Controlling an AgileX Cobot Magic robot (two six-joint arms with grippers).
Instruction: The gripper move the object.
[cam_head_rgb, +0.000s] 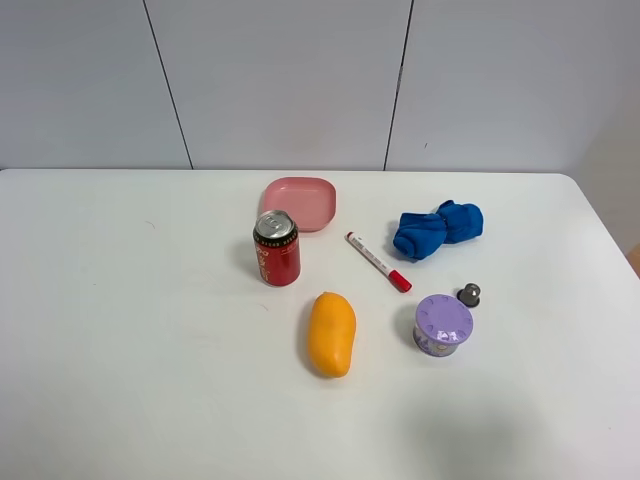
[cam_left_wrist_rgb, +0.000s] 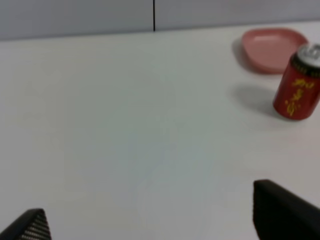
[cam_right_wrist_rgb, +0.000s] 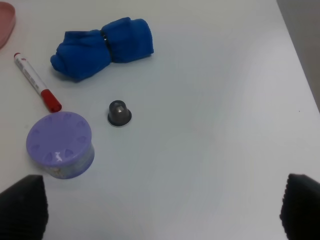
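Note:
On the white table (cam_head_rgb: 120, 330) lie a red can (cam_head_rgb: 277, 248), an orange mango (cam_head_rgb: 331, 333), a red-capped marker (cam_head_rgb: 378, 261), a blue rolled cloth (cam_head_rgb: 438, 229), a purple round tin (cam_head_rgb: 443, 324) and a small grey capsule (cam_head_rgb: 469, 294). No arm shows in the exterior high view. My left gripper (cam_left_wrist_rgb: 155, 220) is open and empty over bare table, with the can (cam_left_wrist_rgb: 298, 85) well off to one side. My right gripper (cam_right_wrist_rgb: 162, 207) is open and empty, with the tin (cam_right_wrist_rgb: 61, 145), capsule (cam_right_wrist_rgb: 119, 113), marker (cam_right_wrist_rgb: 36, 82) and cloth (cam_right_wrist_rgb: 102, 47) ahead of it.
A pink plate (cam_head_rgb: 299, 201) sits behind the can, near the back wall; it also shows in the left wrist view (cam_left_wrist_rgb: 272, 47). The table's right edge (cam_right_wrist_rgb: 295, 50) runs well away from the cloth and capsule.

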